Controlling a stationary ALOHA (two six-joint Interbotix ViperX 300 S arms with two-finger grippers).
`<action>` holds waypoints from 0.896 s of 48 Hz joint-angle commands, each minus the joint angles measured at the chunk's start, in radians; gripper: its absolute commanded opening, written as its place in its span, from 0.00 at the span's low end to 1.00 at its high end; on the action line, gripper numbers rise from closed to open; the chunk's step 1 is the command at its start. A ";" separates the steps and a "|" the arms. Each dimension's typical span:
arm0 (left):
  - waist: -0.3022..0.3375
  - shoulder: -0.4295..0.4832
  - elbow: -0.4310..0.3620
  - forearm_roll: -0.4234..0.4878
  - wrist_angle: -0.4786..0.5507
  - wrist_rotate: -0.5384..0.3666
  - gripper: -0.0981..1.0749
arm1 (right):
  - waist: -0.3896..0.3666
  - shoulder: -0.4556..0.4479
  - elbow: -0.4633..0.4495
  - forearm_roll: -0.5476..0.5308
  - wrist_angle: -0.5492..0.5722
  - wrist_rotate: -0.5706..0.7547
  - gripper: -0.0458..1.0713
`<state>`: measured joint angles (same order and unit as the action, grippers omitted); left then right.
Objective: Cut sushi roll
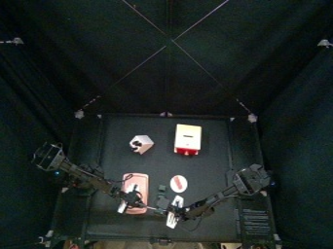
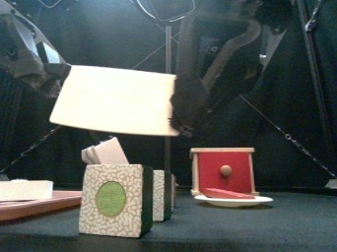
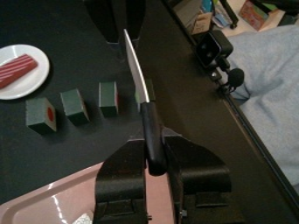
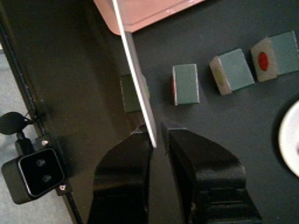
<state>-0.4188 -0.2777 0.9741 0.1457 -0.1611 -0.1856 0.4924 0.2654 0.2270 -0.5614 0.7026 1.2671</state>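
Where sliced, four sushi pieces (image 3: 77,106).

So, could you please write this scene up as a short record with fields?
knife: silver-bladed, black-handled knife, spanning between both grippers
left gripper: shut on the knife's handle
right gripper: at the blade's far end, grip unclear
sushi: four green-wrapped sushi pieces with red or green centres, in a row on the black table
plate: small white round plate holding a red strip
board: pink cutting board, under the left gripper
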 commanded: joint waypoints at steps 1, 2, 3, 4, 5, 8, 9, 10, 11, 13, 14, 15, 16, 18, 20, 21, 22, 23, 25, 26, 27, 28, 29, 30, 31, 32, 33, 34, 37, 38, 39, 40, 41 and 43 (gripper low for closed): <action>0.008 -0.023 -0.014 0.002 -0.005 0.002 0.33 | -0.002 -0.051 -0.034 -0.002 0.014 -0.002 0.60; 0.008 -0.025 -0.012 0.002 -0.005 0.002 0.33 | -0.002 -0.051 -0.037 -0.002 0.018 -0.002 0.60; 0.009 -0.028 -0.012 0.002 -0.005 0.002 0.33 | -0.002 -0.051 -0.038 -0.002 0.021 -0.002 0.60; 0.009 -0.028 -0.012 0.002 -0.005 0.002 0.33 | -0.002 -0.051 -0.038 0.000 0.023 -0.002 0.60; 0.011 -0.029 -0.011 0.002 -0.005 0.002 0.33 | -0.002 -0.051 -0.040 0.000 0.026 -0.002 0.60; 0.011 -0.034 -0.009 0.002 -0.005 0.002 0.33 | 0.003 -0.052 -0.041 0.002 0.032 -0.002 0.60; 0.012 -0.037 -0.008 0.002 -0.005 0.002 0.33 | 0.005 -0.052 -0.041 0.003 0.034 -0.002 0.60; 0.011 -0.038 -0.008 0.002 -0.005 0.002 0.33 | 0.005 -0.052 -0.043 0.005 0.035 -0.002 0.60; 0.011 -0.040 -0.008 0.002 -0.005 0.002 0.33 | 0.005 -0.052 -0.043 0.006 0.038 -0.002 0.60; 0.011 -0.044 -0.005 0.002 -0.005 0.002 0.33 | 0.006 -0.052 -0.044 0.009 0.043 -0.002 0.60; 0.011 -0.048 -0.003 0.000 -0.005 0.002 0.33 | 0.006 -0.052 -0.046 0.012 0.044 -0.002 0.60; 0.012 -0.049 -0.002 0.000 -0.005 0.002 0.33 | 0.006 -0.052 -0.048 0.012 0.048 -0.002 0.60; 0.011 -0.052 0.000 0.000 -0.005 0.002 0.33 | 0.008 -0.052 -0.048 0.014 0.051 -0.002 0.60; 0.011 -0.058 0.003 0.000 -0.006 0.002 0.33 | 0.009 -0.052 -0.049 0.015 0.052 -0.002 0.60; 0.011 -0.064 0.009 0.000 -0.008 0.002 0.33 | 0.009 -0.052 -0.049 0.014 0.054 -0.002 0.60; 0.011 -0.067 0.011 -0.002 -0.008 0.002 0.33 | 0.009 -0.054 -0.049 0.014 0.054 -0.002 0.60; 0.012 -0.071 0.012 0.000 -0.008 0.002 0.33 | 0.009 -0.054 -0.049 0.012 0.054 -0.002 0.60; 0.011 -0.074 0.015 0.000 -0.008 0.002 0.33 | 0.009 -0.054 -0.049 0.012 0.054 -0.002 0.60; 0.012 -0.081 0.021 -0.002 -0.008 0.000 0.33 | 0.009 -0.055 -0.048 0.011 0.054 -0.002 0.60; 0.011 -0.084 0.025 -0.002 -0.008 0.000 0.33 | 0.009 -0.055 -0.048 0.011 0.054 -0.002 0.60; 0.011 -0.087 0.026 -0.002 -0.009 0.000 0.33 | 0.009 -0.055 -0.048 0.011 0.055 -0.002 0.60; 0.011 -0.089 0.031 -0.002 -0.009 0.000 0.33 | 0.009 -0.055 -0.048 0.011 0.054 -0.002 0.60; 0.012 -0.091 0.032 -0.002 -0.011 0.000 0.33 | 0.009 -0.055 -0.048 0.011 0.055 -0.002 0.60; 0.011 -0.091 0.035 -0.002 -0.012 0.000 0.33 | 0.009 -0.055 -0.049 0.012 0.054 -0.002 0.60; 0.011 -0.091 0.038 -0.002 -0.014 0.000 0.33 | 0.009 -0.055 -0.049 0.012 0.054 -0.002 0.60; 0.011 -0.091 0.041 -0.002 -0.017 0.002 0.33 | 0.009 -0.055 -0.049 0.012 0.055 -0.002 0.60; 0.012 -0.091 0.044 -0.002 -0.017 0.000 0.33 | 0.009 -0.055 -0.049 0.012 0.054 -0.002 0.60; 0.011 -0.091 0.046 -0.002 -0.020 0.000 0.33 | 0.008 -0.055 -0.049 0.011 0.055 0.000 0.60; 0.011 -0.092 0.048 -0.002 -0.020 0.002 0.33 | 0.008 -0.055 -0.048 0.011 0.054 0.000 0.60; 0.011 -0.092 0.048 -0.002 -0.020 0.000 0.33 | 0.008 -0.055 -0.049 0.012 0.055 -0.002 0.60; 0.011 -0.092 0.048 -0.002 -0.020 0.000 0.33 | 0.008 -0.055 -0.048 0.011 0.054 0.000 0.60; 0.012 -0.091 0.048 -0.002 -0.020 0.000 0.33 | 0.008 -0.055 -0.049 0.011 0.054 0.000 0.60; 0.012 -0.091 0.048 -0.002 -0.020 0.000 0.33 | 0.008 -0.055 -0.049 0.012 0.054 0.000 0.60; 0.011 -0.092 0.048 -0.002 -0.020 0.000 0.33 | 0.008 -0.057 -0.049 0.011 0.054 0.000 0.60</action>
<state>-0.4080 -0.3620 1.0354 0.1457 -0.1718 -0.1856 0.5001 0.2623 0.2025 -0.5476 0.7578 1.2671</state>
